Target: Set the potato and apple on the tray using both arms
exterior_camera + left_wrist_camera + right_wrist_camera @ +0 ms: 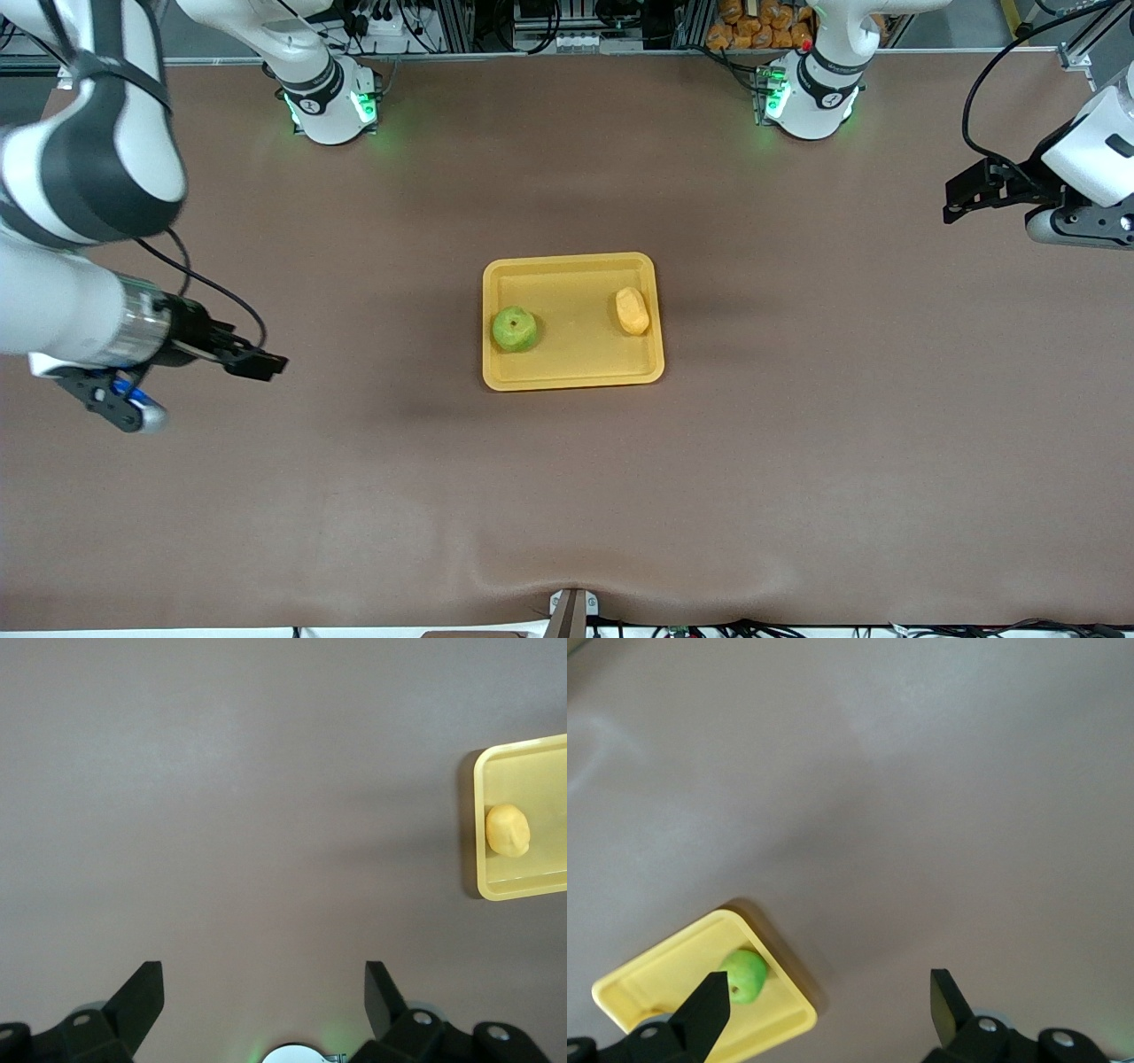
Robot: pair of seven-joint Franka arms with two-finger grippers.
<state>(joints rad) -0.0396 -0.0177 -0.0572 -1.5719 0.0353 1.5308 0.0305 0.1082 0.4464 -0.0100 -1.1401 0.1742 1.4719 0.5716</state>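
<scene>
The yellow-orange tray (576,354) lies in the middle of the brown table. The green apple (514,329) sits on it at the right arm's end. The potato (633,311) lies on it at the left arm's end. My right gripper (257,361) hangs open and empty over bare table toward the right arm's end, apart from the tray. My left gripper (961,199) hangs open and empty over bare table toward the left arm's end. The left wrist view shows my left gripper (263,979), the potato (508,829) and the tray (532,771). The right wrist view shows my right gripper (828,988), the apple (749,974) and the tray (664,979).
The two arm bases (328,102) (811,97) glow green at the table's edge farthest from the front camera. Orange packets (762,22) and cables lie past that edge. A small metal bracket (571,611) sits at the edge nearest the front camera.
</scene>
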